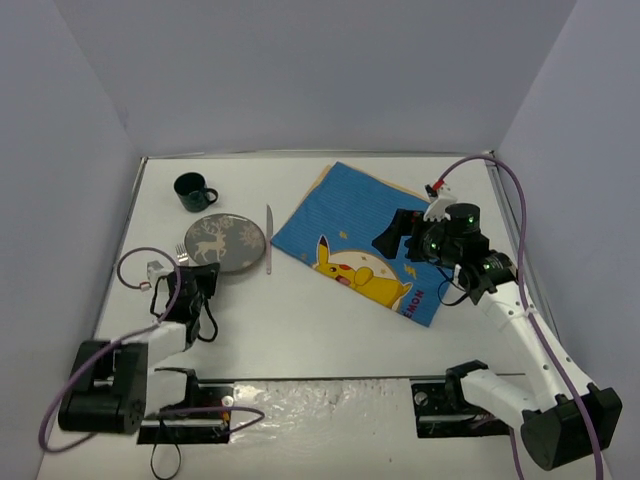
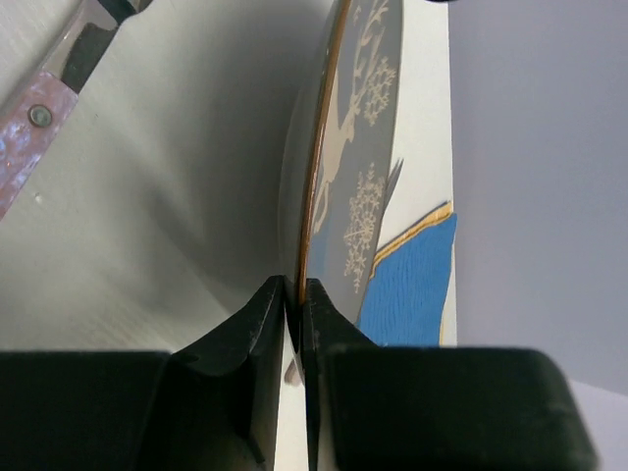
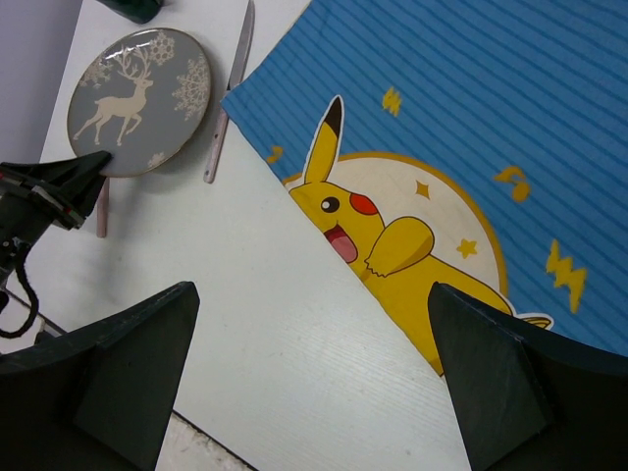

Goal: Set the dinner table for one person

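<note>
White dinner table (image 1: 300, 330) under left gripper (image 2: 294, 299), clamped on grey plate (image 2: 358, 147) rim; right gripper (image 3: 312, 294) spread wide over placemat (image 1: 350, 215). Pinch plain from left wrist, hidden from top.

White links (image 1: 520, 325), purple cables (image 1: 517, 205), black left end effector (image 2: 294, 294); green dots (image 1: 452, 212), probably LEDs.

Overhead camera sees all; left wrist view hugs the plate (image 2: 339, 186), right wrist overlooks it.

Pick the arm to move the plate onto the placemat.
Left. The left pincer is shut on the plate's near rim; the right pincer hangs open over the placemat, away from the plate.
</note>
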Motion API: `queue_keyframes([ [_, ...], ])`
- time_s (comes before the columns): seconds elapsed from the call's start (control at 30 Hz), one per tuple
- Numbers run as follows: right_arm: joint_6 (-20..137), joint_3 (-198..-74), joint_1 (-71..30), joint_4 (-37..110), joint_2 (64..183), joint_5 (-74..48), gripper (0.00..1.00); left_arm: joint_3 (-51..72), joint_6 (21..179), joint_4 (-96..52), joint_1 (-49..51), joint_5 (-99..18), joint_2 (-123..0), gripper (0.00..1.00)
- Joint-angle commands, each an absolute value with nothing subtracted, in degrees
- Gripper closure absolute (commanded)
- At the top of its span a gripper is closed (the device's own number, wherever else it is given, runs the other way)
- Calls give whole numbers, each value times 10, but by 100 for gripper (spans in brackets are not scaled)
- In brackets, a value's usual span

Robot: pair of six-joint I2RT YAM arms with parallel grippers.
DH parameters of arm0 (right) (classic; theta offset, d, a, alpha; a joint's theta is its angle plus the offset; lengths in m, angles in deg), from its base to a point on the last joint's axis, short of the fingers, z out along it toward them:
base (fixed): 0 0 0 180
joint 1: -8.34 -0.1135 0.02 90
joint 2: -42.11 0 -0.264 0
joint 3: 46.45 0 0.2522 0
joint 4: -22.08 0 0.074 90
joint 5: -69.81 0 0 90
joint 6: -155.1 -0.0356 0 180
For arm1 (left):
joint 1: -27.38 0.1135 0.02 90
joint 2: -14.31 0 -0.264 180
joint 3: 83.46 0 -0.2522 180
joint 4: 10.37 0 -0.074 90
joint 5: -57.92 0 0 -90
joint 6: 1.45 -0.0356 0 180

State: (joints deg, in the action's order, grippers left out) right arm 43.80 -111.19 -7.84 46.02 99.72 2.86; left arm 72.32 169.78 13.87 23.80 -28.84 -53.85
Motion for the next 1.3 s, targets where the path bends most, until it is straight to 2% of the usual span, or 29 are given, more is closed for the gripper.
queue_keyframes([
  [0.0,443,-1122,-81,430,993,44,0,672,1656,57,240,-275,-372,100],
  [0.17,442,-1132,-81,430,995,49,0,636,1641,15,243,-316,-318,100],
  [0.37,443,-1151,-81,430,992,50,0,554,1636,59,232,-446,-385,100],
  [0.47,442,-1172,-81,430,991,48,0,493,1624,98,191,-503,-477,100],
  [0.67,445,-1191,-78,433,975,34,0,346,1593,172,71,-538,-658,100],
  [0.87,447,-1193,-75,439,960,20,0,229,1580,236,5,-564,-805,100],
  [1.27,452,-1185,-70,458,948,-2,0,141,1622,323,-28,-595,-988,100],
])
